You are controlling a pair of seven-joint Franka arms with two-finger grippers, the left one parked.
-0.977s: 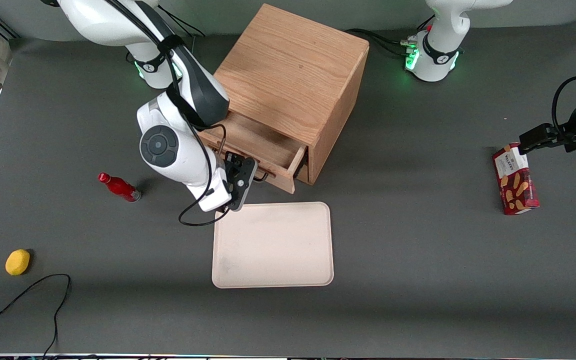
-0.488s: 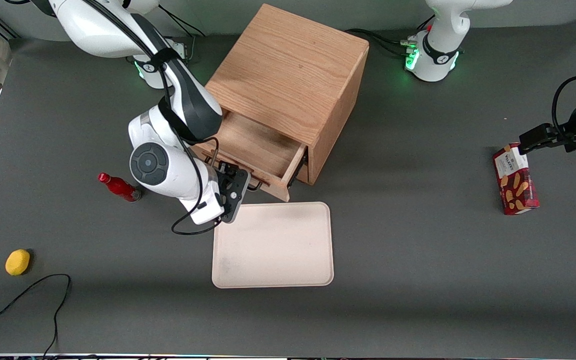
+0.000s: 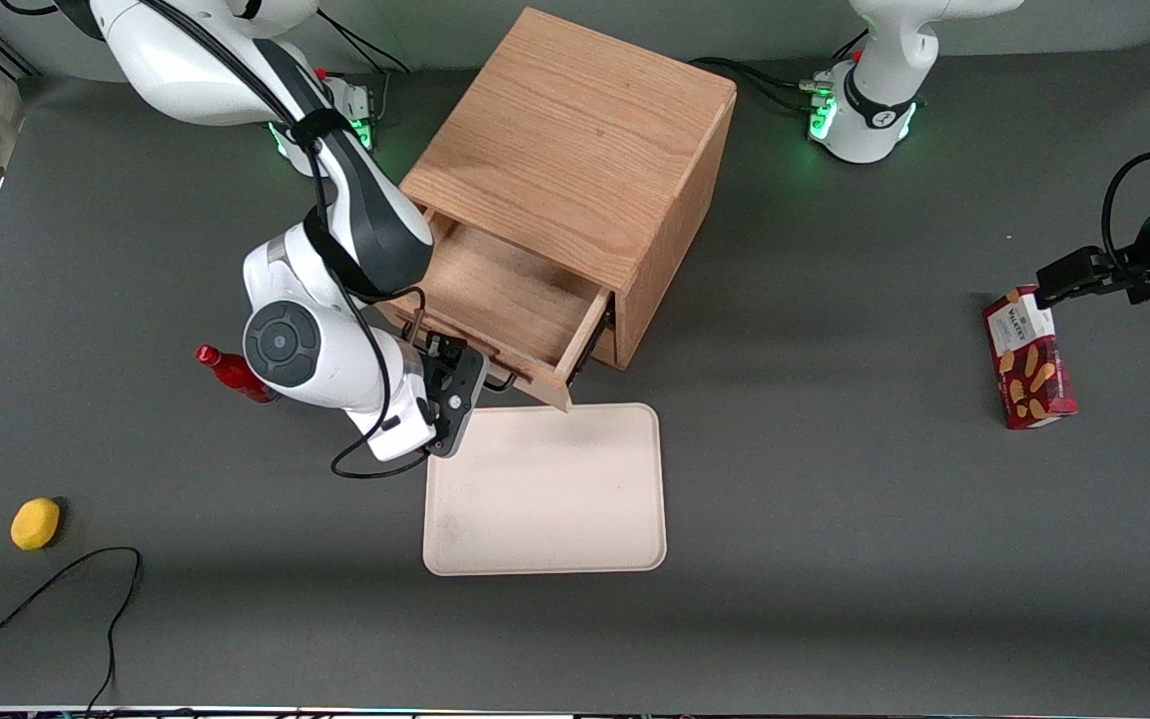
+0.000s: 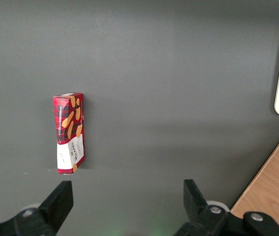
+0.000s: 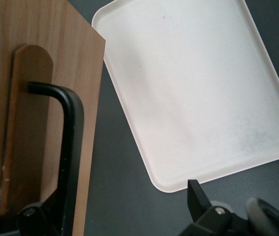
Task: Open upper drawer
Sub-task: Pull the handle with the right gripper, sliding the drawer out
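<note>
The upper drawer (image 3: 510, 290) of the oak cabinet (image 3: 575, 140) stands pulled out, its empty floor showing. Its front panel (image 5: 41, 49) carries the black wire handle (image 5: 70, 142), also seen as a short black loop, the handle (image 3: 501, 383), in the front view. My right gripper (image 3: 473, 381) is at that handle, nearer the front camera than the drawer front. In the right wrist view the gripper (image 5: 114, 214) is open: one finger lies against the handle, and the other fingertip (image 5: 198, 196) stands well apart over the dark table.
A cream tray (image 3: 545, 489) lies flat just in front of the open drawer, nearly touching its corner. A red bottle (image 3: 231, 371) lies beside my arm, with a yellow object (image 3: 36, 523) and a black cable (image 3: 56, 589) toward the working arm's end. A cookie box (image 3: 1029, 359) lies at the parked arm's end.
The drawer has slid farther out of the cabinet toward the tray. My gripper has moved with its handle, toward the front camera and the working arm's end.
</note>
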